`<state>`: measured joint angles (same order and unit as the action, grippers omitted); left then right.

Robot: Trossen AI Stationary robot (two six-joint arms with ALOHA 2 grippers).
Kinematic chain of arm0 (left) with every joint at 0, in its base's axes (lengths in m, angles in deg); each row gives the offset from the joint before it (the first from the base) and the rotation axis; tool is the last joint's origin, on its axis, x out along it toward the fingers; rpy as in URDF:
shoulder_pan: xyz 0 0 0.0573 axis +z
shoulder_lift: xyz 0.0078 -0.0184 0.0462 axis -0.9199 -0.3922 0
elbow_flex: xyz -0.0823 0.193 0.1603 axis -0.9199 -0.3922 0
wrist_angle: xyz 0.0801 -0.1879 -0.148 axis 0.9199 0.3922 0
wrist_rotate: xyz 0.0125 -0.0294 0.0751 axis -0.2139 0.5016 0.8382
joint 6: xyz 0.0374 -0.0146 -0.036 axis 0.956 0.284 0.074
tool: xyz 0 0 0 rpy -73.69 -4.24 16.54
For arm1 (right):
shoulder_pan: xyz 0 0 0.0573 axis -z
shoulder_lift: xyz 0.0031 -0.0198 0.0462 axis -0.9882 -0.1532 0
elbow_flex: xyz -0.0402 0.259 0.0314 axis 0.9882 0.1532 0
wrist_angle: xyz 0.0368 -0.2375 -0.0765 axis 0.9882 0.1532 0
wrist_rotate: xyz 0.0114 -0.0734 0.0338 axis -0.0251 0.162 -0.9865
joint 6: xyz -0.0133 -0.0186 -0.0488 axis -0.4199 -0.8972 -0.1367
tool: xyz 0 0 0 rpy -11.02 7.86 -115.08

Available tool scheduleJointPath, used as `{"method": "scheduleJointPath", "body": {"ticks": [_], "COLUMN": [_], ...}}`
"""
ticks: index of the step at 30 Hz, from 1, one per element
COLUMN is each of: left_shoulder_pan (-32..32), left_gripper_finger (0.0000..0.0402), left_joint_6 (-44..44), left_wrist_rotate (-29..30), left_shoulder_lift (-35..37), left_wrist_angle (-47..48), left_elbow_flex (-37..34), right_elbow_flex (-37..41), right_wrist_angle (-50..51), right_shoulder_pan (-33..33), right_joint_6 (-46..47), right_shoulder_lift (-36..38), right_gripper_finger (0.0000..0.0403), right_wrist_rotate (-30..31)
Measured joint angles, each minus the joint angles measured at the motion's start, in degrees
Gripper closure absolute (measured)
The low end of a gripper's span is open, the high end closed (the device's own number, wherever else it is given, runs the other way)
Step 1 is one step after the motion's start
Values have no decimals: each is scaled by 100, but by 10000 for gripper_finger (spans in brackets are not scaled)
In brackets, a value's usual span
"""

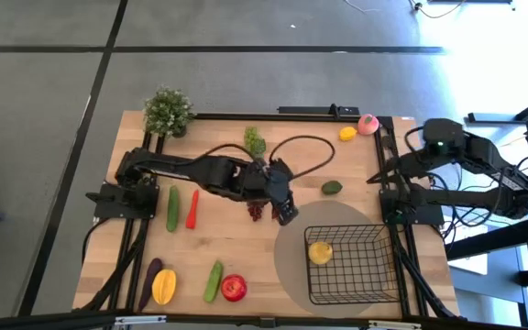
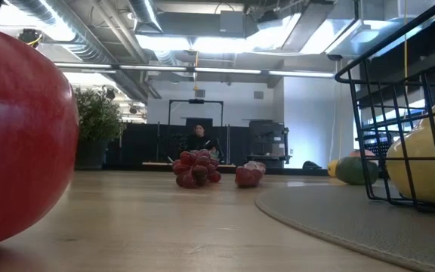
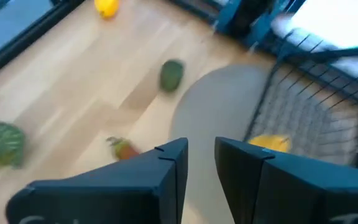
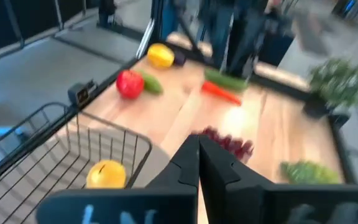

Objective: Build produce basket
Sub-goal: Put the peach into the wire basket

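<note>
The black wire basket [image 1: 385, 275] stands on a round grey mat [image 1: 290, 257] at the near right, with a yellow fruit [image 1: 320, 252] inside. My left gripper [image 1: 285, 213] hovers over the table's middle, just left of the basket. It is slightly open and empty [image 3: 201, 162]. Dark red grapes [image 1: 257, 211] lie on the table beside it. A small red piece with a green stem [image 3: 123, 148] also lies there. My right gripper [image 4: 197, 158] is shut and empty, and its arm [image 1: 438, 137] is folded back at the table's right edge.
An avocado [image 1: 332, 188], a lemon [image 1: 347, 134], a peach [image 1: 367, 124] and green grapes [image 1: 255, 141] lie at the far side. A cucumber [image 1: 171, 208] and a red carrot-like piece [image 1: 192, 208] lie at the left. An apple [image 1: 234, 288], a second cucumber [image 1: 213, 280], a mango [image 1: 163, 287] and an eggplant [image 1: 148, 278] lie at the near edge. A potted plant [image 1: 167, 112] stands at the far left.
</note>
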<state>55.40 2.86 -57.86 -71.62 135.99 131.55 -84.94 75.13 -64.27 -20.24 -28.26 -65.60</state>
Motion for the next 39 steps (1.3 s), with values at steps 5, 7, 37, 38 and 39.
{"method": "scheduleJointPath", "body": {"ticks": [5, 7, 37, 38, 39], "left_shoulder_pan": [-255, -368, -935, -922, -900], "left_gripper_finger": [334, 334, 334, 334, 334], "left_joint_6": [-900, -1302, -2942, -2956, -2972], "left_wrist_rotate": [0, -6, 782, 789, 794], "left_shoulder_lift": [124, 160, 144, 144, 144], "left_wrist_angle": [863, 1176, 2776, 2776, 2776], "left_elbow_flex": [-2, -1, -7, -7, -7], "right_elbow_flex": [-392, -594, -1406, -1406, -1406], "right_wrist_angle": [596, 832, 929, 931, 933], "right_shoulder_pan": [-176, -269, -383, -383, -379], "right_joint_6": [-179, -274, 5451, 5614, 5719], "right_shoulder_lift": [-567, -755, -1639, -1700, -1770], "right_gripper_finger": [402, 402, 402, 402, 402], "right_wrist_rotate": [295, 528, 2531, 2683, 2832]}}
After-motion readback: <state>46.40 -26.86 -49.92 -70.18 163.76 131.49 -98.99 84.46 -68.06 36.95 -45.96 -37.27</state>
